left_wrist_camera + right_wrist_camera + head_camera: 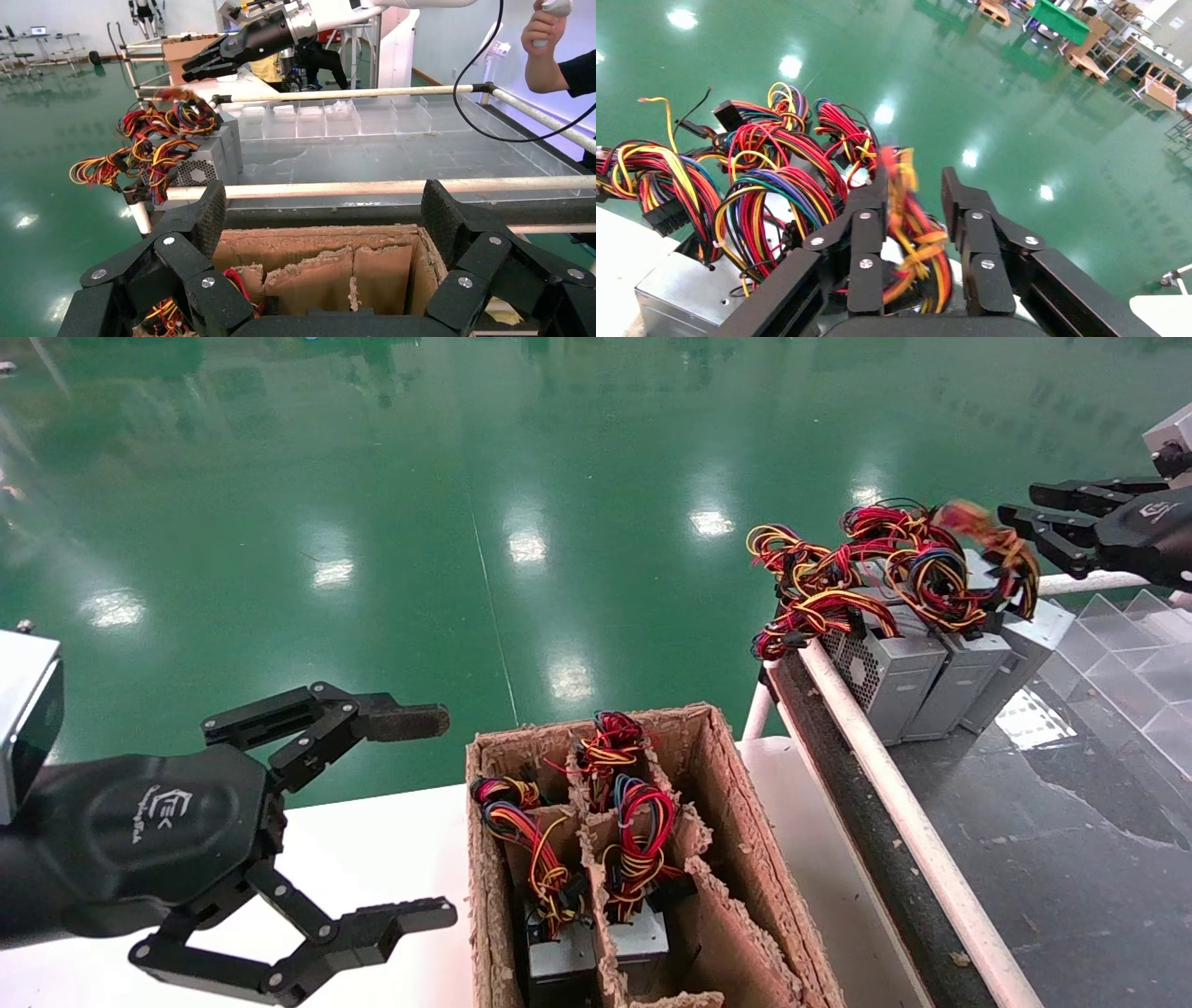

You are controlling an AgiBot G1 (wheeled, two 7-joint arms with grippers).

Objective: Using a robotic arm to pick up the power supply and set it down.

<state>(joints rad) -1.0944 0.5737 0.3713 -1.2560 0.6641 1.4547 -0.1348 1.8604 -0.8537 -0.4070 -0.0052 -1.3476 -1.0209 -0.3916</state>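
Observation:
Three grey power supplies lean side by side on the dark bench at the right. The rightmost power supply (1029, 640) has its red, yellow and orange wire bundle (1010, 556) blurred and standing up. My right gripper (1024, 509), the working robotic arm, hovers slightly open just above that bundle. In the right wrist view the blurred wires (905, 232) lie beyond the slightly parted fingers of the right gripper (914, 186). My left gripper (442, 814) hangs wide open and empty at the lower left, beside the cardboard box; it shows again as left gripper (323, 203).
A torn cardboard box (745, 840) with dividers holds two more supplies and their wires (559, 952). A white rail (894, 784) borders the dark bench (1071, 822). Clear plastic trays (1136, 654) sit at the far right. A person's hand (545, 28) holds a cabled controller beyond the bench.

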